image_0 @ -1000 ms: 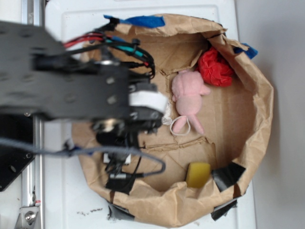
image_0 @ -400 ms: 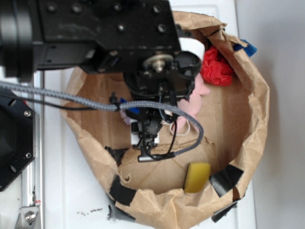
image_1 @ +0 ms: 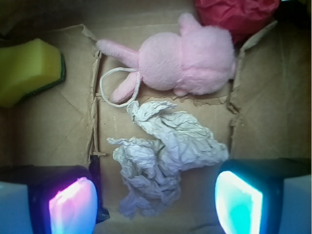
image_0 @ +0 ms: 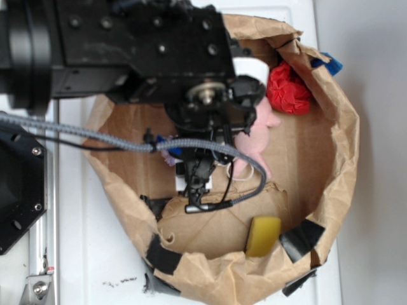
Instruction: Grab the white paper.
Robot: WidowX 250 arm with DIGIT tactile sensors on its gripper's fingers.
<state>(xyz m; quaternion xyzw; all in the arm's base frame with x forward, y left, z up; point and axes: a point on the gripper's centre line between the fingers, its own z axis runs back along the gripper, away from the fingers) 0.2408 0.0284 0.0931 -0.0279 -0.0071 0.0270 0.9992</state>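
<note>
In your wrist view, start at the upper left: a yellow sponge [image_1: 27, 70] with a dark green edge lies on the cardboard floor [image_1: 58, 131] of the box. At the lower left corner sits one finger pad [image_1: 73, 207], glowing pink. Between the two pads, in the lower middle of the frame, lies the white paper [image_1: 163, 153], a crumpled off-white wad resting flat on the cardboard. Your claw [image_1: 156, 207] stands wide, one pad on each side of the wad's lower part, and you cannot tell whether either pad touches it. Just above the paper, a pink plush toy [image_1: 187, 63] lies on its side with a white string loop [image_1: 117, 87] at its legs; the paper's top edge comes very near the toy. A red paper wad [image_1: 234, 14] fills the upper right corner, touching the toy. At the lower right sits the other pad, glowing cyan.

In the overhead view, the black arm [image_0: 127, 51] covers the upper left and middle of the brown paper-lined box [image_0: 337, 159], which stands on the white worktop [image_0: 95, 254]; the white paper is mostly hidden beneath it there.
</note>
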